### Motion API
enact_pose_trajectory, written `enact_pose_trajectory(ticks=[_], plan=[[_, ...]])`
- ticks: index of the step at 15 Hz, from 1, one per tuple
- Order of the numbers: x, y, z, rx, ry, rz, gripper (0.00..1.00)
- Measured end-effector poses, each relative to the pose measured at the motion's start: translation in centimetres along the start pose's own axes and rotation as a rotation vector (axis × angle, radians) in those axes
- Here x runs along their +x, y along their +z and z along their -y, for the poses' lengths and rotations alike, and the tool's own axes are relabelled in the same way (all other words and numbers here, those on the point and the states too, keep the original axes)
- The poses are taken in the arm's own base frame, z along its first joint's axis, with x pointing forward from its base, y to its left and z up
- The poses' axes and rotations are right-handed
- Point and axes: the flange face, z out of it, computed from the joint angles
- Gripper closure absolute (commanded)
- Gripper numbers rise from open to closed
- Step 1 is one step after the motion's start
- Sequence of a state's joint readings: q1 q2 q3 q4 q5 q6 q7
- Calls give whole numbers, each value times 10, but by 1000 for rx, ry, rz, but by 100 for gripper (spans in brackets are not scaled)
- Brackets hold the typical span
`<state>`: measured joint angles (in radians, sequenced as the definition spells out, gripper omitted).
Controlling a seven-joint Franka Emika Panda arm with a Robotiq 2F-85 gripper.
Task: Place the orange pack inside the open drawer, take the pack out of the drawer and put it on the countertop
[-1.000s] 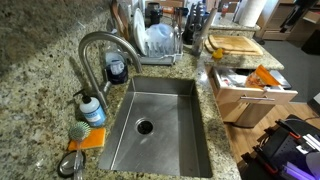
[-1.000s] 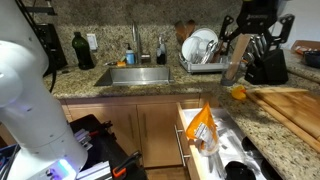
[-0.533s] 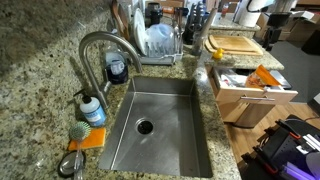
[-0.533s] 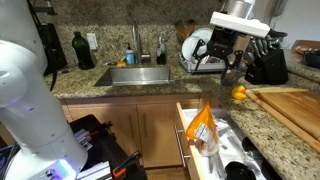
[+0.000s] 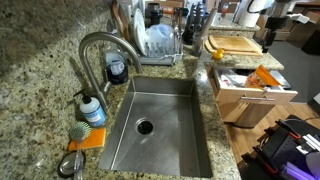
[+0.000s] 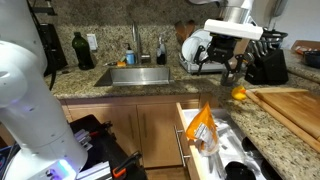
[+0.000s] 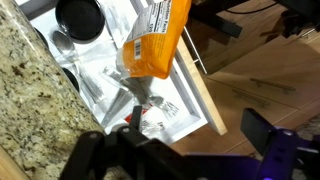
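The orange pack (image 6: 201, 125) stands upright in the open drawer (image 6: 186, 140) below the granite countertop (image 6: 265, 125). It also shows in an exterior view (image 5: 263, 75), leaning in the drawer (image 5: 245, 100). In the wrist view the pack (image 7: 155, 35) lies over white packets, with the drawer's wooden front (image 7: 198, 75) beside it. My gripper (image 6: 235, 70) hangs above the drawer's front edge, apart from the pack. It is open and empty. In the wrist view its dark fingers (image 7: 185, 150) frame the bottom edge.
A steel sink (image 5: 160, 125) with faucet (image 5: 100, 45), a dish rack (image 6: 203, 52), a knife block (image 6: 268, 60) and a wooden cutting board (image 6: 295, 105) are on the counter. A small yellow object (image 6: 238, 93) sits near the board. A black round item (image 7: 80, 18) lies in the drawer.
The arm has swung down and away from the knife block, toward the drawer side. The orange pack has not moved.
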<state>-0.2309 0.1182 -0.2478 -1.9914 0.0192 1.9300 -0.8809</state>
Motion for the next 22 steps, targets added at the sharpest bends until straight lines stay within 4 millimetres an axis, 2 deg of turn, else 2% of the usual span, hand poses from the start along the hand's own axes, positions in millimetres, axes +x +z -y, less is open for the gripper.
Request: enact_pose_trajectory(ticks=[2,5,7,9,15,19,22], plan=[[5,25,10,-63,94,43,0],[11,66,37,-139,211,157,0],[11,88,53,-174,265,228,0],[11,96,60,-190,287,255,0],[9,103,62,-197,283,261,0],[-7,139,73,-217,262,303,0],[-27,161,70,-348,288,362,0]])
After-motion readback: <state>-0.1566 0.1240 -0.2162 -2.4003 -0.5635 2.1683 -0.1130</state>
